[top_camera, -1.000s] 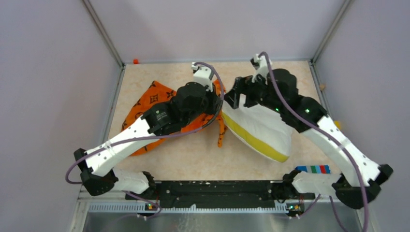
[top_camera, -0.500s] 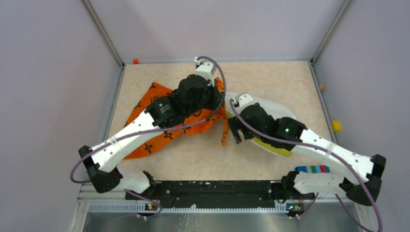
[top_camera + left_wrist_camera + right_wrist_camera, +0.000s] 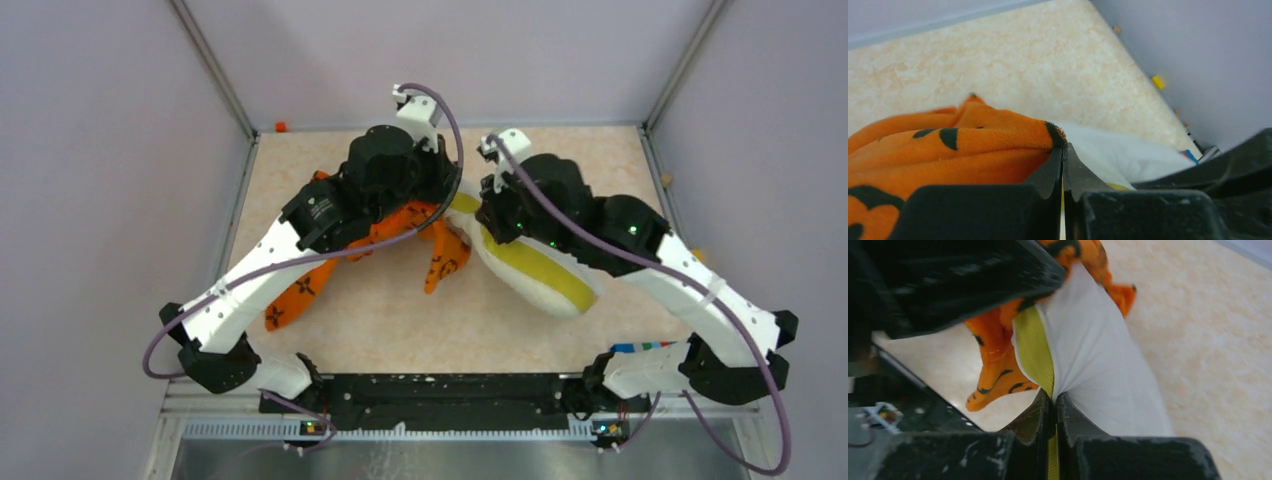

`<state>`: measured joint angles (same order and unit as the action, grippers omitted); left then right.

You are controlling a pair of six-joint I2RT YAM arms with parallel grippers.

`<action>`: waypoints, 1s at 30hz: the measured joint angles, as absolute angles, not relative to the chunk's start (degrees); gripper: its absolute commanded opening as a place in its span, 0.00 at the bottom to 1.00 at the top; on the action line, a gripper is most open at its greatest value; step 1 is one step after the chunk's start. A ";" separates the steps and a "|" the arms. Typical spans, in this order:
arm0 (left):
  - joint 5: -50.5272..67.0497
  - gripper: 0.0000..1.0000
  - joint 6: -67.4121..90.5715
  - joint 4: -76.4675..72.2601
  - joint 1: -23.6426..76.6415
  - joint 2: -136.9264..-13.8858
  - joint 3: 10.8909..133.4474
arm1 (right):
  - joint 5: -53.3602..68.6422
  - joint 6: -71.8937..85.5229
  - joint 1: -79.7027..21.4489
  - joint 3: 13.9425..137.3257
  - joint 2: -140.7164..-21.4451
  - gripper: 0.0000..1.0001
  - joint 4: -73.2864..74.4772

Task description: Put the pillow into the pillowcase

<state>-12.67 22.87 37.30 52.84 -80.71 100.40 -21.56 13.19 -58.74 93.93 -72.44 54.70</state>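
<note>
The orange pillowcase (image 3: pixel 300 285) with black motifs hangs from under my left arm, one flap (image 3: pixel 441 262) drooping toward the table. My left gripper (image 3: pixel 1063 149) is shut on the hem of the pillowcase (image 3: pixel 948 145). The white pillow (image 3: pixel 535 272) with yellow trim lies to the right of it, its near corner raised against the pillowcase mouth. My right gripper (image 3: pixel 1053 397) is shut on the yellow trim of the pillow (image 3: pixel 1103 355). In the right wrist view the pillowcase (image 3: pixel 998 367) hangs left of the pillow, under the black left arm (image 3: pixel 948 280).
A small orange block (image 3: pixel 281 127) sits at the far left corner and a yellow block (image 3: pixel 1158 81) by the right wall. A coloured strip (image 3: pixel 646 348) lies near the right arm's base. Grey walls close in the beige table (image 3: pixel 380 320).
My right gripper has shut on the pillow's yellow trim and drawn that corner back and up. My left arm has lifted the pillowcase hem higher and farther away, so more fabric hangs off the table.
</note>
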 measured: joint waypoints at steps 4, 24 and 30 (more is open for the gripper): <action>-11.33 0.00 21.34 37.30 52.82 -82.78 107.11 | -11.20 15.79 -57.14 103.26 -72.90 0.00 55.27; -4.97 0.99 19.49 35.73 52.31 -98.54 109.62 | 12.60 28.62 -13.26 55.55 -85.10 0.00 27.88; -16.34 0.99 17.50 35.83 51.68 -87.72 88.92 | 11.03 27.00 -13.21 59.86 -88.44 0.00 27.94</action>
<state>-16.34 17.50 35.83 51.68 -87.72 88.92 11.03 27.00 -13.21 59.86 -88.44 27.94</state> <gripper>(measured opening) 0.987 0.020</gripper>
